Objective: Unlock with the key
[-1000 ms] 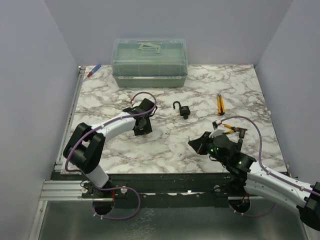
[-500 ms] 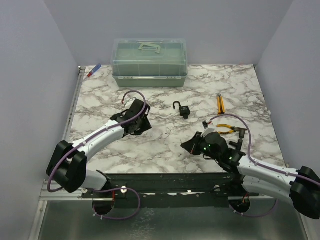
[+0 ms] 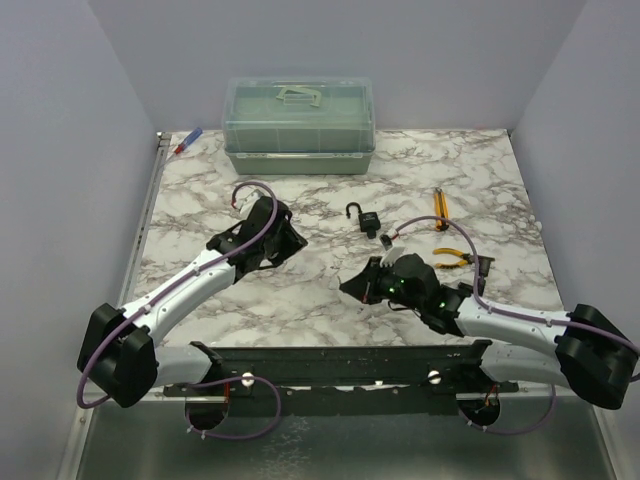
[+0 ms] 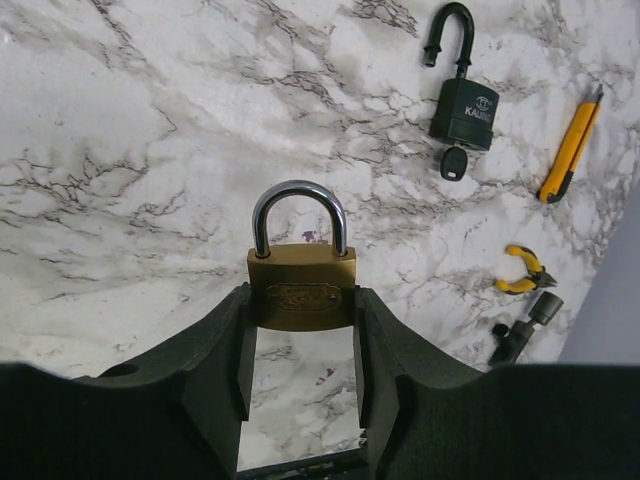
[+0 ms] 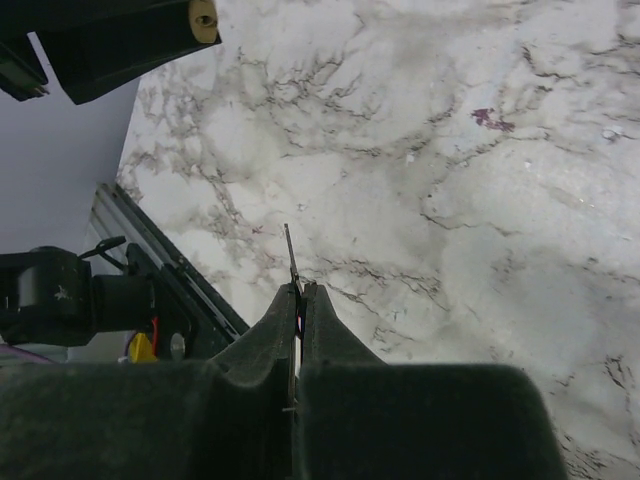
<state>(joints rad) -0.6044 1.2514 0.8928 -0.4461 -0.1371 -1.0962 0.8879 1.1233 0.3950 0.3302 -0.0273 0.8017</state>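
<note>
My left gripper (image 4: 301,312) is shut on the body of a small brass padlock (image 4: 300,285), whose steel shackle is closed and points away from me. A black padlock (image 4: 463,108) lies on the marble with its shackle open. The key (image 4: 453,163), tiny and black-headed, sits at that padlock's bottom end. My right gripper (image 5: 300,288) is shut on a thin flat metal blade (image 5: 289,255) seen edge-on, its tip sticking out past the fingertips. In the top view the right gripper (image 3: 352,287) is right of the left gripper (image 3: 283,240), a short gap between them.
A pale green lidded box (image 3: 299,125) stands at the back. A yellow utility knife (image 3: 439,208), yellow-handled pliers (image 3: 455,258) and a small black tool (image 4: 520,330) lie to the right. A blue and red pen (image 3: 187,142) lies at the far left corner.
My right gripper has swung left towards the table's middle with the blade. My left arm has stretched out and shifted slightly left, still holding the brass padlock.
</note>
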